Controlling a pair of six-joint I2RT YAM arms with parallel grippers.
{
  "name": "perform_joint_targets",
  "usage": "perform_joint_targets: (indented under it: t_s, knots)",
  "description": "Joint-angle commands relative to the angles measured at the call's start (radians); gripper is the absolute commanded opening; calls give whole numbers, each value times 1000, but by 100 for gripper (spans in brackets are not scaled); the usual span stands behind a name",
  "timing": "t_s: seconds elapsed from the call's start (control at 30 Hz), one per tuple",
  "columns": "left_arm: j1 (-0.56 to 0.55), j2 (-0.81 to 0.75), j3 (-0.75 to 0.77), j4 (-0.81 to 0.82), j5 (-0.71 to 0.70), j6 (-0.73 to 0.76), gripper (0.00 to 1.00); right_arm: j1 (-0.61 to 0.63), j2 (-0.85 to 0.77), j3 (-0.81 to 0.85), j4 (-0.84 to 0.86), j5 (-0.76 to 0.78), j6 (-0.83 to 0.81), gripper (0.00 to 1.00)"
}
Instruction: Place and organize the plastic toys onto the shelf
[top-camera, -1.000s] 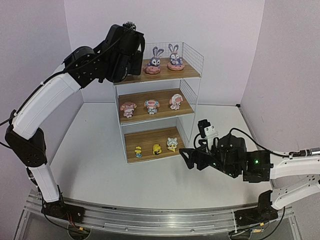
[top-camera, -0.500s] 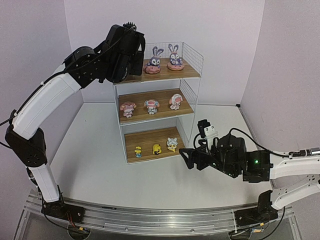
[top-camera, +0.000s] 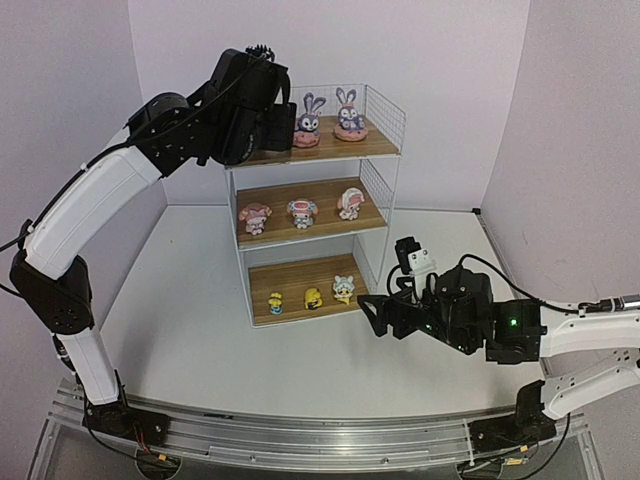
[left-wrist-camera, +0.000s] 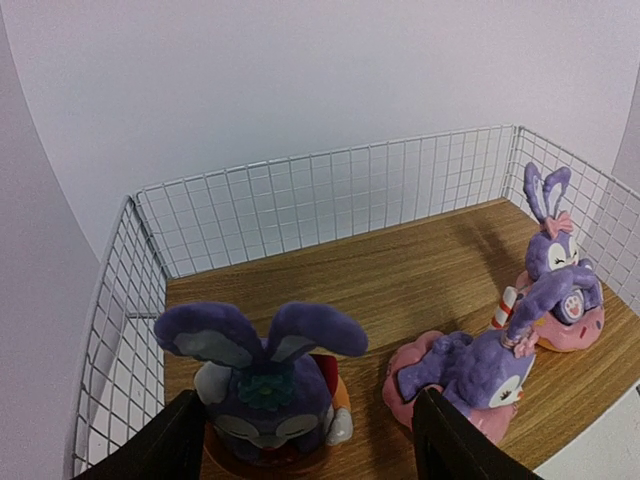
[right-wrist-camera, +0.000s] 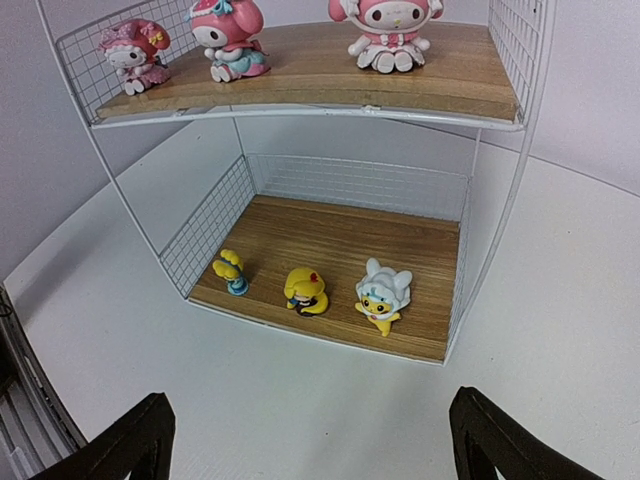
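Top view: shelf (top-camera: 385, 118) on bench (top-camera: 200, 320), pink toys (top-camera: 303, 211) on the middle board. Left wrist: left gripper (left-wrist-camera: 305, 425) released, fingers either side of purple bunny (left-wrist-camera: 265, 385) upright on top board. Right wrist: right gripper (right-wrist-camera: 315, 440) released, empty, facing bottom tier.

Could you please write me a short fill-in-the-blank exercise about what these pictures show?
1. The pink-and-white figurines stand on the ___ board of the shelf.
2. The left end effector is open, its fingers on either side of a purple ___.
3. The right end effector is open and holds ___.
4. The three small yellowish toys stand on the ___ board.

Missing words: middle; bunny; nothing; bottom.
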Motion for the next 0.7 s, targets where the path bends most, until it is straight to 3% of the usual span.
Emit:
perform_joint_targets:
  t_s: [0.0,0.37,0.6,0.67]
  knots:
    - [13,-89,-1,0,32,-17,74,3,2,41,13,12,-6,93]
    - [13,-217,-99,81,162,-32,88,3,14,52,13,8,-5,93]
    - [13,-319,-188,155,335,-34,92,3,18,60,13,1,2,93]
    - [13,-360,-221,180,375,-39,98,3,16,60,13,0,8,93]
